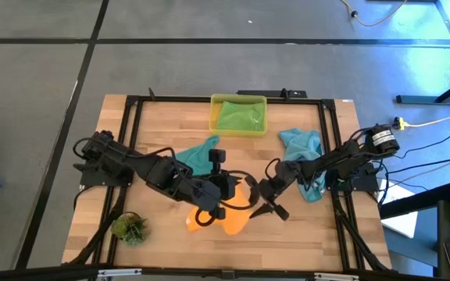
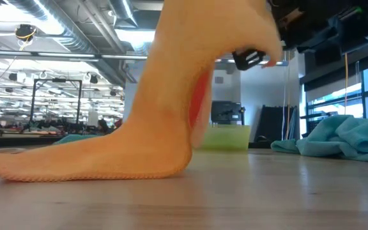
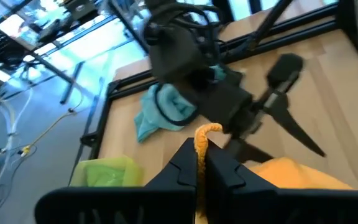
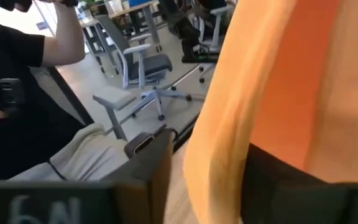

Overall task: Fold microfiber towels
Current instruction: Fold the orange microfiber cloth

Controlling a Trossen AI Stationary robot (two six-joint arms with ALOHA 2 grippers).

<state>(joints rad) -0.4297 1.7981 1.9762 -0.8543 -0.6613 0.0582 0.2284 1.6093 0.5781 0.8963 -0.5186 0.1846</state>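
Only the low view showed the orange towel [image 2: 171, 115] pulled up off the table [image 2: 286, 191] in a tall peak, its near edge flat on the wood. From above it lay at the front centre between both arms. The left gripper [image 3: 201, 163] was pressed together, pinching an orange edge. The right gripper [image 4: 207, 180] stood part-spread, the cloth hanging between its fingers; a firm grip could not be told

i count four towels on my table [image 1: 162, 238]: one orange towel [image 1: 229, 221], two teal-blue towels [image 1: 199, 154] [image 1: 303, 144], and one green towel [image 1: 239, 115] in the one yellow bin [image 1: 214, 115]. one plant tuft [image 1: 130, 228] sits near the front left corner.
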